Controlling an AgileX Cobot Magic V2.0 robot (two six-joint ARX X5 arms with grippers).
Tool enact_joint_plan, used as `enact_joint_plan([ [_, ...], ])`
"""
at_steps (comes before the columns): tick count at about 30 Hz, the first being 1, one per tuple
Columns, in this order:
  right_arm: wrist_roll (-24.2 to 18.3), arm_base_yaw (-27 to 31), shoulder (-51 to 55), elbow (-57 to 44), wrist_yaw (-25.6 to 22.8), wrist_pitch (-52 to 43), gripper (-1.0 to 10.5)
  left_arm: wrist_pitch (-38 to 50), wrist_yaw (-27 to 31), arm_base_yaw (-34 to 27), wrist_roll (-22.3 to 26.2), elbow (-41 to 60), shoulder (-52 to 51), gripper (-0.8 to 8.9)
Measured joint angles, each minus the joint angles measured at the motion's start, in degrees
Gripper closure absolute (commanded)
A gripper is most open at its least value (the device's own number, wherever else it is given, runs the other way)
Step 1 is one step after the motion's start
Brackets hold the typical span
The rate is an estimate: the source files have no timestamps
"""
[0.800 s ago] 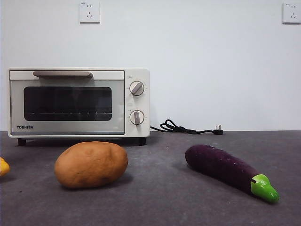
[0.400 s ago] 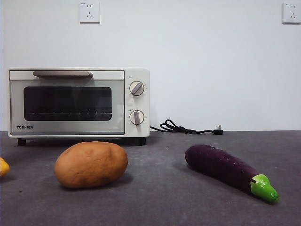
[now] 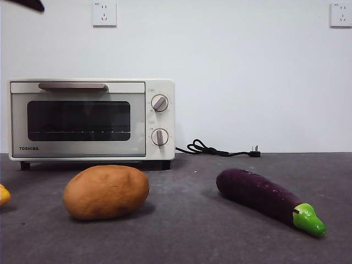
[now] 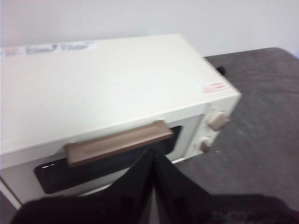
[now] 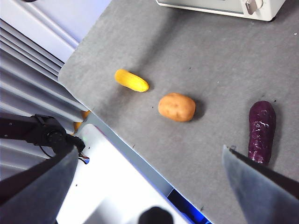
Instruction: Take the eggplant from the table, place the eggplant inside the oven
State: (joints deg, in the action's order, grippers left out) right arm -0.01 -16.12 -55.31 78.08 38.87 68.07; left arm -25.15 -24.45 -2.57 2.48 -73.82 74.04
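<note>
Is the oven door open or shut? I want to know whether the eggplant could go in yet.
Shut. The oven door stands upright and flush with its front, handle at the top; the left end effector hovers near that handle.

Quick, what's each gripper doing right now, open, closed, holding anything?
Left gripper: shut, empty, just above the oven by its door handle.
Right gripper: open, empty, high above the table.
</note>
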Motion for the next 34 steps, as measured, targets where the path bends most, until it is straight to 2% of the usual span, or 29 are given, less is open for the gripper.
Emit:
enact_joint_plan([
  [5,0.00,0.00,-0.02,0.00,-0.81,0.00,3.8,4.11,-2.47,-2.01,0.07,0.00,5.97,8.19],
  [14,-0.02,0.00,-0.61,0.00,-1.38,-0.02,3.8,7.34,-2.73,-2.69,0.07,0.00,13.25,8.19],
  [34,-0.02,0.00,-1.44,0.00,-1.55,0.85,3.8,13.86,-1.81,-2.69,0.76,0.00,17.27,8.19],
])
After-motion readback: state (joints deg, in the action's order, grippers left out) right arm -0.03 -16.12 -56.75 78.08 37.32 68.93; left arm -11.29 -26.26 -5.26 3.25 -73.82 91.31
